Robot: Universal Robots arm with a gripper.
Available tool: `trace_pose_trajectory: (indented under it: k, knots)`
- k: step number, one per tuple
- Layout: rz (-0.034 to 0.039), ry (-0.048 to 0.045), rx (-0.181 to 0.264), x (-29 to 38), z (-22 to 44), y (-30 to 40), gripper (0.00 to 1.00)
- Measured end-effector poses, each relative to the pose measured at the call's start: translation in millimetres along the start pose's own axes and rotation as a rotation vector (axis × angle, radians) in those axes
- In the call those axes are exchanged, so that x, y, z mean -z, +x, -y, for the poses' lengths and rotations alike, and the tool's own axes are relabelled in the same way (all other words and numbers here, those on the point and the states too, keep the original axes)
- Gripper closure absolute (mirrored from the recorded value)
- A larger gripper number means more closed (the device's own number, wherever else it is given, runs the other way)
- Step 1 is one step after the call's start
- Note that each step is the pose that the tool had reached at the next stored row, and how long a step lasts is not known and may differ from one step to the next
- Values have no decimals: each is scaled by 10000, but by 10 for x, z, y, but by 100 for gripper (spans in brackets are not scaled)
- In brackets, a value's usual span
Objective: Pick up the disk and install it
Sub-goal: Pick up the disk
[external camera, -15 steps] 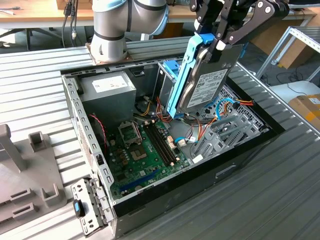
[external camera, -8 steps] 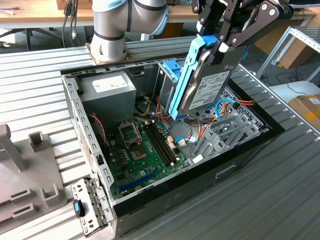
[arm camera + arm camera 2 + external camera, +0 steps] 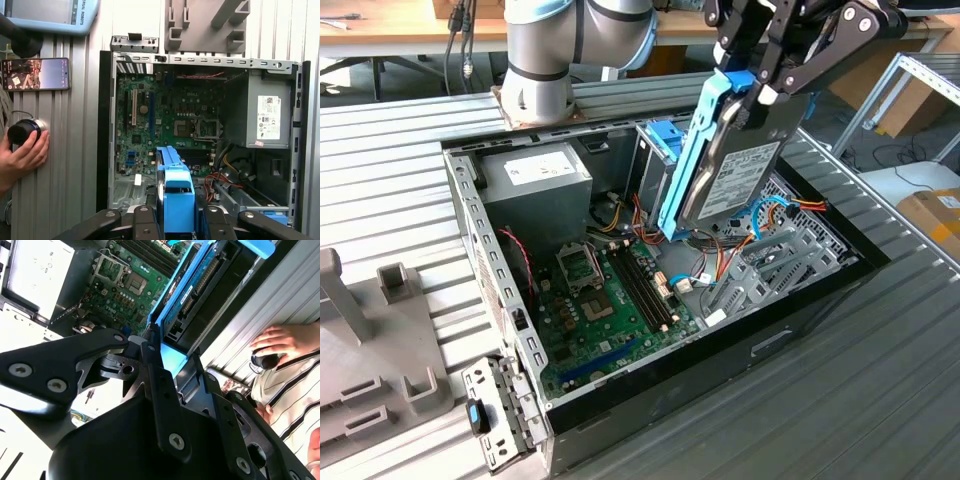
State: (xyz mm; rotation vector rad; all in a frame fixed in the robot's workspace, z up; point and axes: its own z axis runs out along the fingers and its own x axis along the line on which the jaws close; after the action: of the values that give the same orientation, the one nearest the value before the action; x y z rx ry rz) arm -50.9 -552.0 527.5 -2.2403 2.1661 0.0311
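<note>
The end effector (image 3: 766,92) clamps the disk (image 3: 737,172), covering its upper end.

A Universal Robots arm (image 3: 575,45) seen in the exterior view. It is built of fat, rounded cylindrical joints in brushed silver-grey, with a pale blue-grey cap (image 3: 535,8) on one housing. A thin dark seam rings the lowest cylinder above its flared foot. The gripper (image 3: 760,95) is mostly matte black, a scissor-like assembly of flat linkage bars (image 3: 60,367) hinged on round pivots. In the second wrist view, silver screws (image 3: 56,385) with recessed heads stud the bars, singly and in pairs, and the black surfaces carry a dull sheen with bevelled edges. In the first wrist view, the same black bars have rounded ends, each set with a small bright screw.
</note>
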Motion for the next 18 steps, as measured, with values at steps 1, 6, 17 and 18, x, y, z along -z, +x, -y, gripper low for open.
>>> trace_pose_trajectory:
  k: [1,6,17,18]
  knots:
    - [2,1,-1,-1,25,1,63]
    - [0,0,-1,-1,133,4,63]
    - [0,0,-1,-1,139,24,63]
    - [0,0,-2,-1,140,25,63]
